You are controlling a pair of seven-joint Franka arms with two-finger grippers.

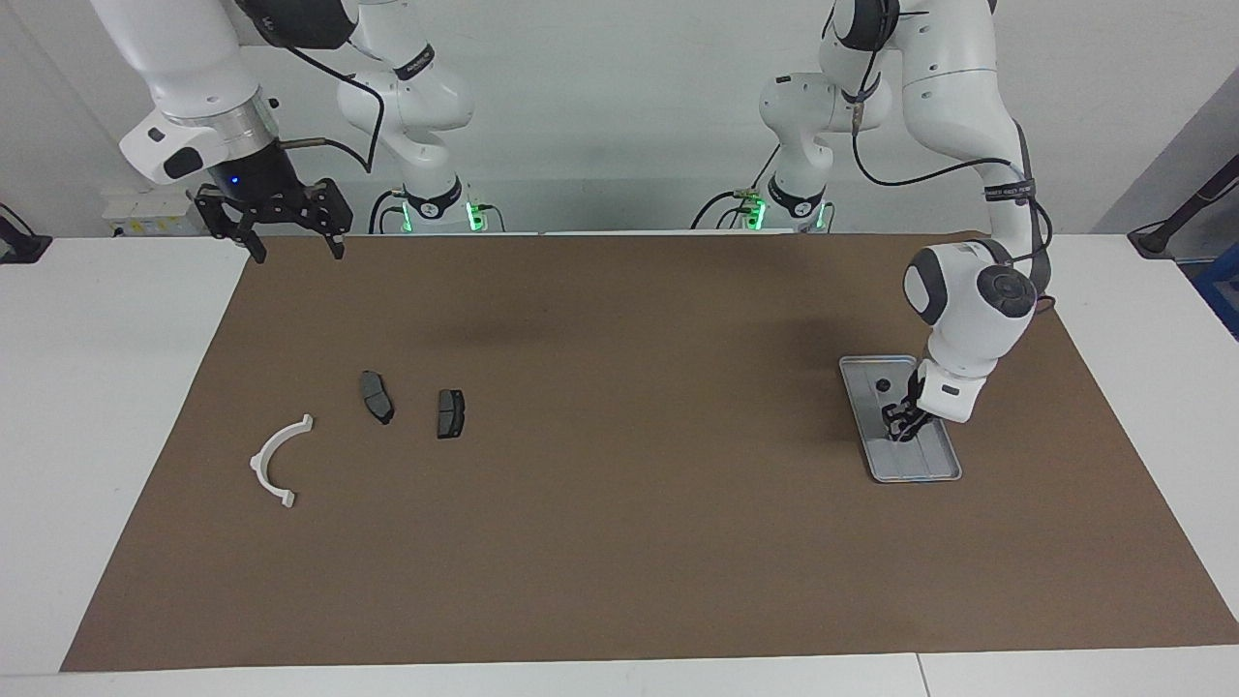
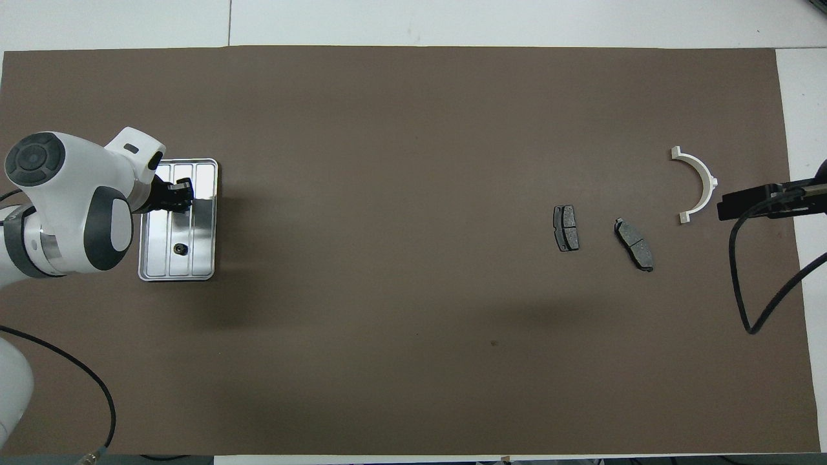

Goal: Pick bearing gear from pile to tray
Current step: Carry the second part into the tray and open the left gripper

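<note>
The silver tray [image 1: 852,366] [image 2: 200,258] lies on the brown mat at the left arm's end. One small black bearing gear [image 1: 882,384] [image 2: 180,248] rests in the tray's part nearer the robots. My left gripper [image 1: 900,433] [image 2: 179,194] is low over the tray's middle, fingertips close together on a small dark piece that I take for another bearing gear. The pile lies at the right arm's end: a white half-ring bracket [image 1: 259,455] [image 2: 707,181] and two dark brake pads [image 1: 377,397] [image 1: 450,413]. My right gripper [image 1: 298,254] [image 2: 749,201] hangs open, high over the mat's edge, holding nothing.
The brown mat [image 1: 619,542] covers most of the white table. A black cable [image 2: 743,284] loops down from the right arm over the mat's edge.
</note>
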